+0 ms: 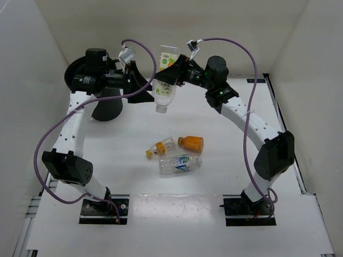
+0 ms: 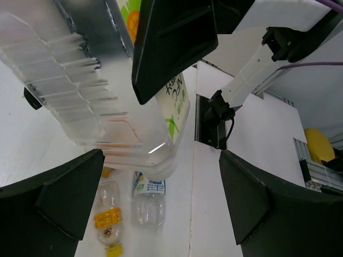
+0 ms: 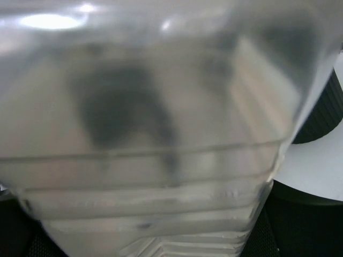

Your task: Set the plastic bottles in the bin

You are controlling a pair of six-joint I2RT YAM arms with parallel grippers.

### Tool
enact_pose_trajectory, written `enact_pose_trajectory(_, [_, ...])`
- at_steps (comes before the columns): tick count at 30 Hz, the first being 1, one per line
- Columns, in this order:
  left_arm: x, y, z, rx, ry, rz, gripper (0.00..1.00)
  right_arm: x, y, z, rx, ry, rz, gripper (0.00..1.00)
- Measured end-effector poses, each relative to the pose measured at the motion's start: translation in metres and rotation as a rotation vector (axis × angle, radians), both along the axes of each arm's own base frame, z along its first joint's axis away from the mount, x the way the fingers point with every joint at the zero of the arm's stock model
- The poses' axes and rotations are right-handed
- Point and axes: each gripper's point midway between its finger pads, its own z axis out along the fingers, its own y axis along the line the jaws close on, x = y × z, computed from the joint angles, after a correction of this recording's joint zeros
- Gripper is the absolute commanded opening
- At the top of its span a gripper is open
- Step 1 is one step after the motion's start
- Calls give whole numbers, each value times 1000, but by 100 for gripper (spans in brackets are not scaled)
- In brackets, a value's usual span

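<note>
The large square bottle (image 1: 165, 91) hangs cap-down at upper centre of the top view, clamped in the right end effector (image 1: 170, 72), its long axis running up-down in frame. The left end effector (image 1: 140, 84) faces it from just left, fingers wide apart, forearm level. The bin (image 1: 105, 111) sits farther left, in the upper left of the frame, nearer the left arm.

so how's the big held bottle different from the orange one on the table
The big bottle is gripped above the table by the right end effector; the orange bottle lies on its side on it. The big bottle is clear and larger; the orange bottle is orange-filled. Both are plastic.
</note>
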Motion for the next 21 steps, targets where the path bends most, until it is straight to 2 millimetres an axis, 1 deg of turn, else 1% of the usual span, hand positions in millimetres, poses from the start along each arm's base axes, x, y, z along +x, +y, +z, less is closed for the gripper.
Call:
enact_pose_trajectory(9, [22,1,-19,32,79,53,99,2,12,-9,1,11,31,0])
enact_pose_trajectory(12, [29,1,-18,32,74,60,99,-3,17,-6,15,14,52,0])
enact_pose_trajectory(18, [28,6,-7,8,61,49,99,-10,21,3,49,-10,67,0])
enact_pose_trajectory(21, [23,6,-3,-7,62,25,99,-14,23,6,62,-15,77,0])
